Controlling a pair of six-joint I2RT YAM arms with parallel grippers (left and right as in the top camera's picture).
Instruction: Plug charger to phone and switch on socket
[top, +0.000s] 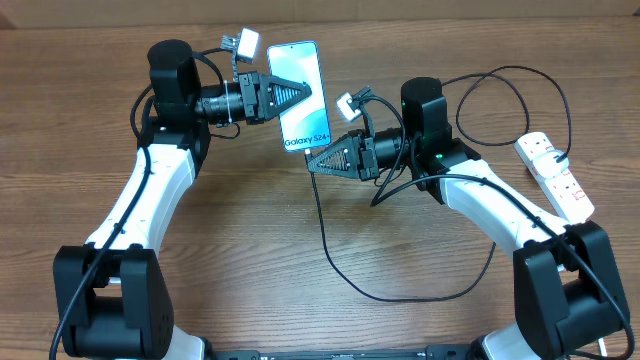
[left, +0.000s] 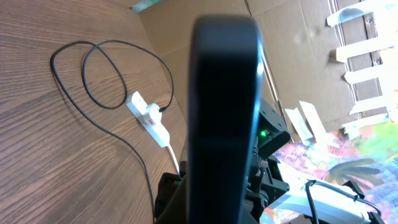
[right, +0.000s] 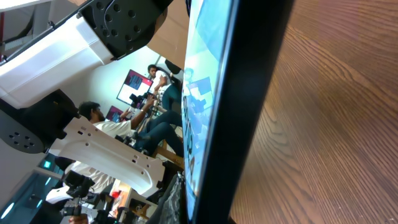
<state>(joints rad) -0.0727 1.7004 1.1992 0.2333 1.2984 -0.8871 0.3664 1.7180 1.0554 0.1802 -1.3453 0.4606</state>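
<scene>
Left pincer (top: 303, 96): pinching the phone (top: 298, 62) through its thickness, near the middle of the tabletop's (top: 250, 250) far edge. The screen faces up with the "Galaxy S24+" end toward the near edge.

Right pincer (top: 313, 164): pressed together at that end of the phone, apparently on the plug tip of the cable (top: 400, 296) (the tip itself is too small to make out). The cable sags toward the near edge, then loops back to the power strip (top: 556, 175) at the right edge.
</scene>
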